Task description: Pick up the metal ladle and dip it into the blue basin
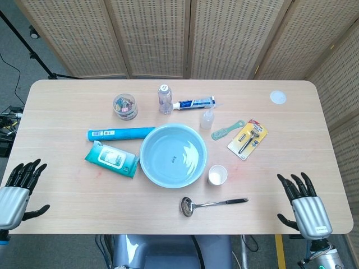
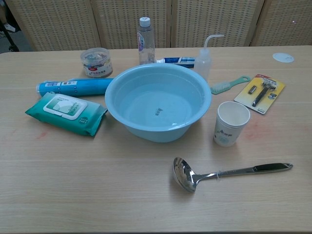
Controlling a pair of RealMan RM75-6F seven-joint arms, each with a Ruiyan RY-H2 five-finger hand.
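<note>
Head view shows both the left robot hand [image 1: 15,193] and right robot hand [image 1: 305,206] spread wide, holding nothing, metal ladle [image 1: 210,204] lying near blue basin [image 1: 172,155], seemingly water-filled.
</note>
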